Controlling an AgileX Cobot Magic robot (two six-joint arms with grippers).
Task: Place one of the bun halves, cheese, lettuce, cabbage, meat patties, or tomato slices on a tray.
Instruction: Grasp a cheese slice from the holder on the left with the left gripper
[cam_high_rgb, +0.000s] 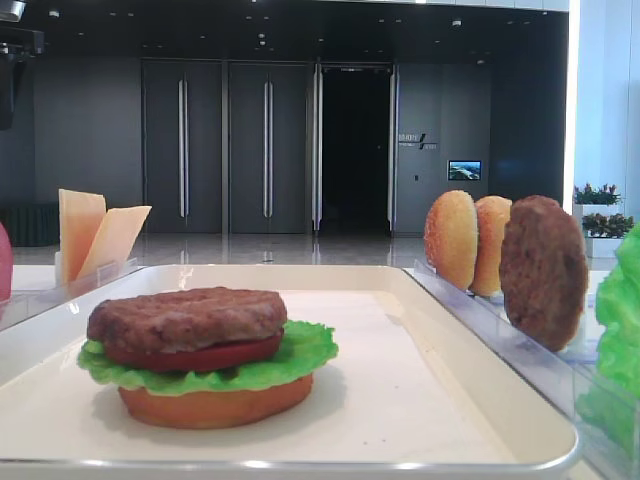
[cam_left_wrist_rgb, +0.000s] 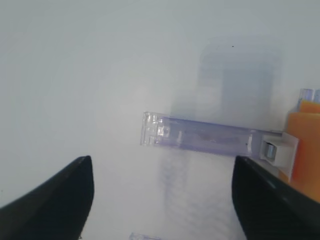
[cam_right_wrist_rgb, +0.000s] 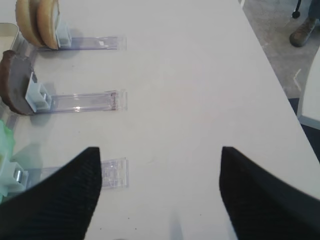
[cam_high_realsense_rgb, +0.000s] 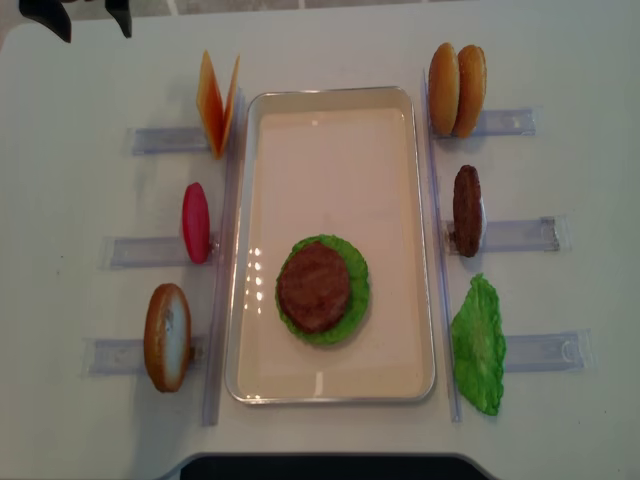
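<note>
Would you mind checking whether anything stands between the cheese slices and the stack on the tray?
Nothing visible does. The cheese stands in its rack just outside the tray rim, and bare tray floor lies between there and the patty-topped stack.

brown patty (cam_high_realsense_rgb: 314, 285) over green lettuce (cam_high_realsense_rgb: 356, 300), cream tray (cam_high_realsense_rgb: 330, 120)

both end effectors, left (cam_left_wrist_rgb: 162, 200) and right (cam_right_wrist_rgb: 160, 192), spread wide, empty.

- My white table (cam_high_realsense_rgb: 330, 40) carries the cream tray (cam_high_realsense_rgb: 420, 250) at its middle.
- Clear plastic racks (cam_high_realsense_rgb: 520, 235) lie on it along both tray sides.
</note>
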